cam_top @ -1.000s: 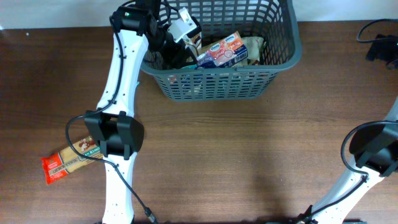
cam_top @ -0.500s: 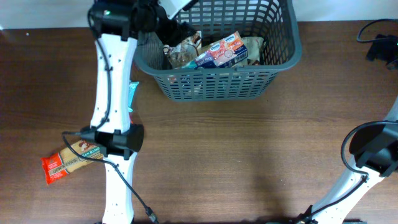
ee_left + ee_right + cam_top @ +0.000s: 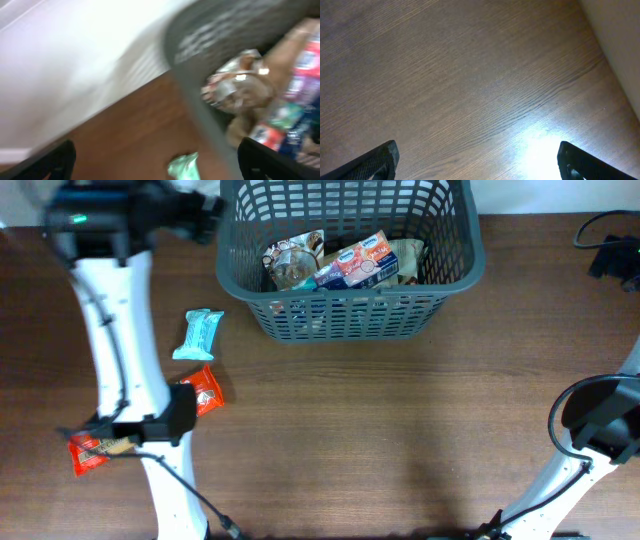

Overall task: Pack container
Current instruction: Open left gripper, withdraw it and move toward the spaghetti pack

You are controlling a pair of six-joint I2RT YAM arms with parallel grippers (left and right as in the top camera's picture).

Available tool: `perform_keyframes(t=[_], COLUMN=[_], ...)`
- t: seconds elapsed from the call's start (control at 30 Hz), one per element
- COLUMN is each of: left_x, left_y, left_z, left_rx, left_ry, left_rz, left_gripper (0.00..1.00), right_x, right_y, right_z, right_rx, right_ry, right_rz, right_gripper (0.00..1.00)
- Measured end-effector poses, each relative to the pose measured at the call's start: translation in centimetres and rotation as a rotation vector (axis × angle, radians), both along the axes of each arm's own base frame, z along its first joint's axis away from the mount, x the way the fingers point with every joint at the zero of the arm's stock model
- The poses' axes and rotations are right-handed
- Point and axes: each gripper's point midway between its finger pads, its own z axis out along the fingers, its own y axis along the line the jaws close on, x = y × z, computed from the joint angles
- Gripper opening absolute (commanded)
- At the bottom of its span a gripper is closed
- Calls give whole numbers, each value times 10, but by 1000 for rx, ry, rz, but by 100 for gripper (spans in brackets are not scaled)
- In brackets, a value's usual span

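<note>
well above the container [image 3: 350, 315] rim
left end effector [image 3: 160, 162], spread wide and empty, moves away from it

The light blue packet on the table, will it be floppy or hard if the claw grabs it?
Probably floppy: the light blue packet looks like a thin, slightly bent wrapper. It is likely light for its size. Lying flat, it shouldn't roll.

A black cable [image 3: 612, 254] runs along a robot arm above the brown wooden table [image 3: 400, 430].
</note>
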Motion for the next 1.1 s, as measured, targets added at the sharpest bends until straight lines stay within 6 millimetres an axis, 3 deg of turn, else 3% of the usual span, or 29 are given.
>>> perform_keyframes(t=[0.1, 0.2, 0.3, 0.5, 0.63, 0.73, 0.8, 0.9, 0.97, 1.1], left_x=[-24, -50, -64, -102, -142, -176, -191, -206, -210, -207], left_y=[50, 86, 107, 107, 95, 86, 84, 84, 86, 90], left_z=[9, 13, 28, 76, 115, 132, 125, 97, 63, 13], left_rx=[-37, -80, -129, -179, -184, -181, -178, -167, -159, -153], left_ry=[29, 67, 32, -86, -181, -211, -166, -52, 74, 215], left_rz=[166, 300, 369, 375, 358, 355, 366, 396, 412, 431], left_gripper=[100, 99, 99, 99, 99, 99, 99, 99, 99, 99], right_x=[0, 0, 0, 0, 0, 0, 0, 0, 0, 0], right_y=[0, 0, 0, 0, 0, 0, 0, 0, 0, 0], right_z=[0, 0, 0, 0, 0, 0, 0, 0, 0, 0], right_rx=[0, 0, 0, 0, 0, 0, 0, 0, 0, 0], right_ry=[0, 0, 0, 0, 0, 1, 1, 0, 0, 0], right_rz=[0, 0, 0, 0, 0, 1, 1, 1, 1, 0], right_gripper=[99, 99, 99, 99, 99, 99, 99, 99, 99, 99])
